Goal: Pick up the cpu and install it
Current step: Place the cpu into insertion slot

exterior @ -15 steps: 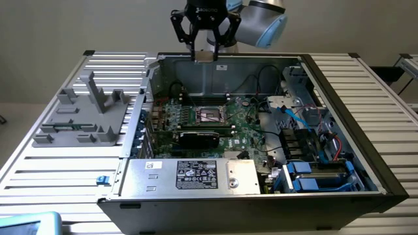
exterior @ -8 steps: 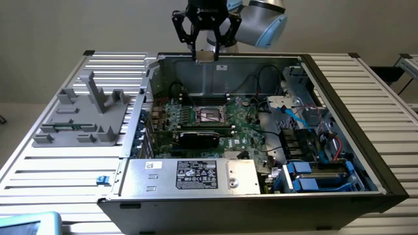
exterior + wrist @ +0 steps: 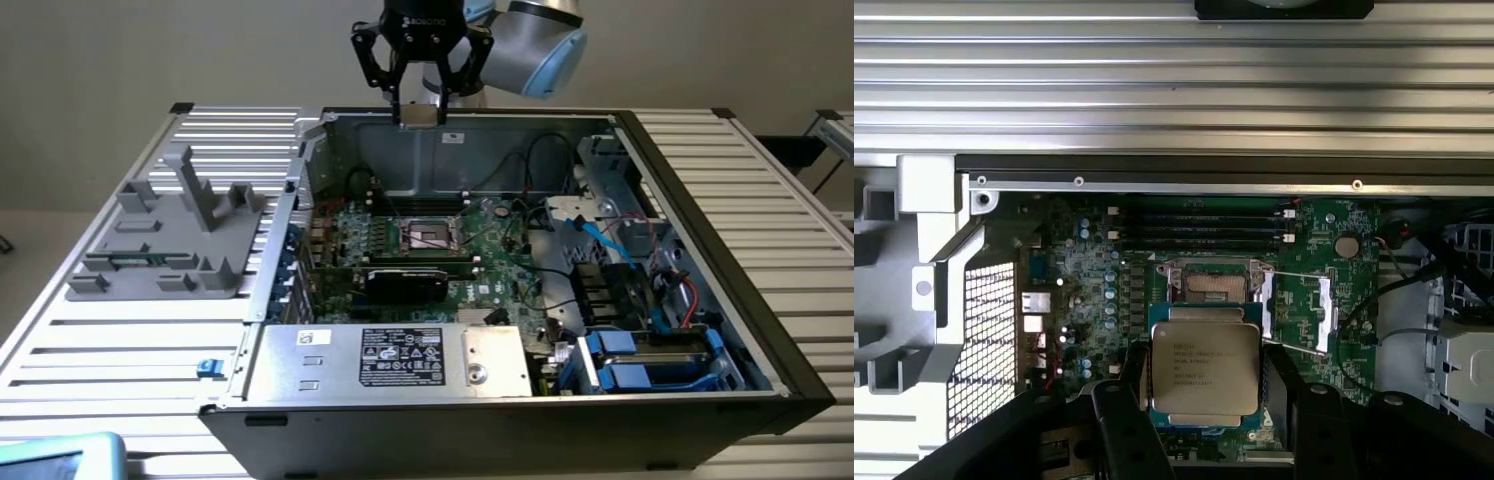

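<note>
Silver, green and black tones
Dull silver cpu with dark lettering, black claw, green motherboard, pale grey ribbed worktop, blue drive brackets.

You have an arm that ends in a rounded, pale silver-grey wrist joint with a bluish cap on its side. The hand is black all over, and its body carries a short line of white lettering too fine to read. Its fingers are angular black link bars with open gaps between them; from the wrist camera they look matte, broad and blunt-edged.
</note>
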{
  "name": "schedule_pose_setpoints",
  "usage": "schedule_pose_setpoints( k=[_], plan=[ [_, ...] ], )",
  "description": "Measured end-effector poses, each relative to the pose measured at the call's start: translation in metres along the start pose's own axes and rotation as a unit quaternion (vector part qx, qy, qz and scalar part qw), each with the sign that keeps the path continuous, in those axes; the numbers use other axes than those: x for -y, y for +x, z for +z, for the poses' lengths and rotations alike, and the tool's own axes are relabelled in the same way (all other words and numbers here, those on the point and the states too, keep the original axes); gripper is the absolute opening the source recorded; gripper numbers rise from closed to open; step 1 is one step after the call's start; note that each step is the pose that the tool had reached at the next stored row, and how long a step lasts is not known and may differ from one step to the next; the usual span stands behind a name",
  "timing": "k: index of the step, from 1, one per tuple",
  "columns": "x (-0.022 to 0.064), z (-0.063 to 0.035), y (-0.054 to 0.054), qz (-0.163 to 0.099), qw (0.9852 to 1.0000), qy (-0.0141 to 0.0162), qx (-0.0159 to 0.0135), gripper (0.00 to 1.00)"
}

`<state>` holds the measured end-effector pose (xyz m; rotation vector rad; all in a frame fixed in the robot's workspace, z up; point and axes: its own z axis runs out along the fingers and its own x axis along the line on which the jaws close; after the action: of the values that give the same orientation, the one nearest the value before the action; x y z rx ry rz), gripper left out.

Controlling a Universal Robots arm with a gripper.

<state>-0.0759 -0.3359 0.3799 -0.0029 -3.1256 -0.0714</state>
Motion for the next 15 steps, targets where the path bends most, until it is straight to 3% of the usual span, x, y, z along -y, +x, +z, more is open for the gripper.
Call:
schedule_pose_setpoints(
  k=[15],
  plan=[
    [0.0, 0.0, 0.0, 0.007, 1.0, 0.0003, 0.0003, 0.55]
  ],
)
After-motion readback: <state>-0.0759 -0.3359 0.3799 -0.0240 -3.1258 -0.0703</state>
